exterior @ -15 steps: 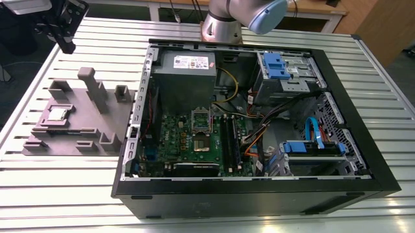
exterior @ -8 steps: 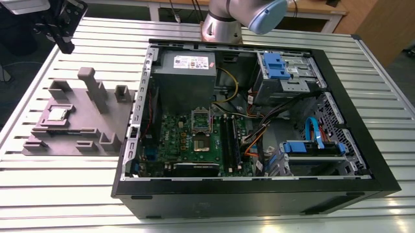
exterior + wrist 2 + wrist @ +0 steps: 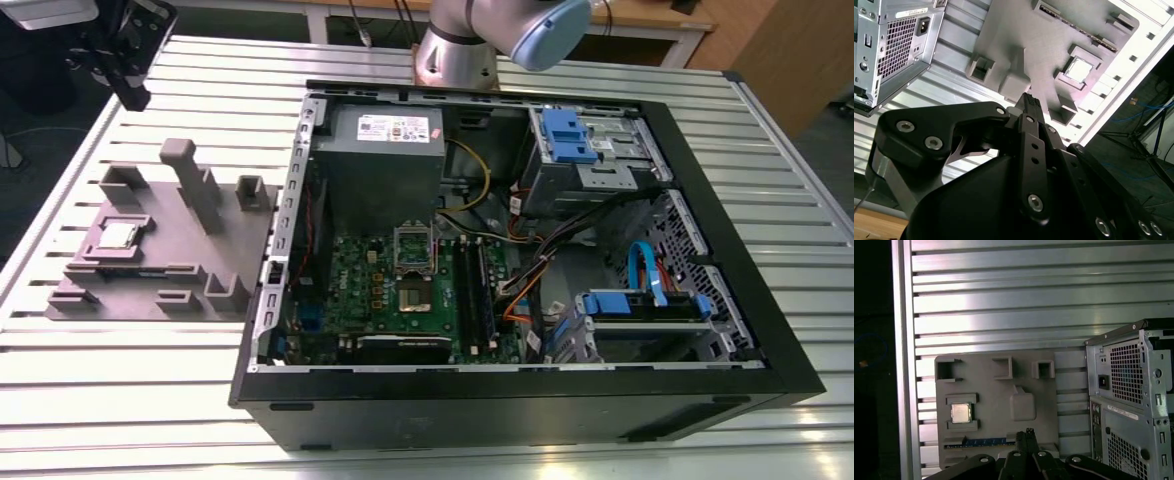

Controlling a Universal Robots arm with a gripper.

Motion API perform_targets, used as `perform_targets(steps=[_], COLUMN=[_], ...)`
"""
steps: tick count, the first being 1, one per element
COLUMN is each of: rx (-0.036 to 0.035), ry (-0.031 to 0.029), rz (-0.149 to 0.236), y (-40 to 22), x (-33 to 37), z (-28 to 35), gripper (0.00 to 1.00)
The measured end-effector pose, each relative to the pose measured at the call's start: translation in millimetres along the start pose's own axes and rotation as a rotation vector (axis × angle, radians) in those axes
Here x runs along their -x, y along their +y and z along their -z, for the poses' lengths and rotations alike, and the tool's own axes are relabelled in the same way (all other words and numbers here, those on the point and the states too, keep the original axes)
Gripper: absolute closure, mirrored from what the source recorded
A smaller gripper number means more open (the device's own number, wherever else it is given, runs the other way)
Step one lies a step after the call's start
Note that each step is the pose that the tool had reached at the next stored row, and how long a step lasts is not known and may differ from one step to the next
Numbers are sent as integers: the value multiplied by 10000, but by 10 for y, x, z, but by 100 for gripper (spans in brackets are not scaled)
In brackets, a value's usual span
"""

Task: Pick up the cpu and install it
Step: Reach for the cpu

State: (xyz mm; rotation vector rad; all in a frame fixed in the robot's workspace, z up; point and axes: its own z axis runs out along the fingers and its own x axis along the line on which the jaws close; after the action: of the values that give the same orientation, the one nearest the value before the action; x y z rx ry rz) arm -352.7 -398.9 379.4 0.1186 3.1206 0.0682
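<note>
Grey moulded tray sits on the slatted metal table, to the exterior view's left of the open computer case. The cpu lies flat in a square pocket of that tray, with nothing touching it. In the first wrist view the gripper hangs over the tray's edge, well apart from the cpu. Its fingers seem pressed together with nothing between them. Inside the case, a shiny socket frame sits on the green board.
</note>
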Motion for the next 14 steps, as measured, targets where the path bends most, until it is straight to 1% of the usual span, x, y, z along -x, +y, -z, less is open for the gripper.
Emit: perform_targets(steps=[14], rx=[-1], ry=[5], rz=[1], y=[-4], x=[-48], z=[-3], gripper=[89])
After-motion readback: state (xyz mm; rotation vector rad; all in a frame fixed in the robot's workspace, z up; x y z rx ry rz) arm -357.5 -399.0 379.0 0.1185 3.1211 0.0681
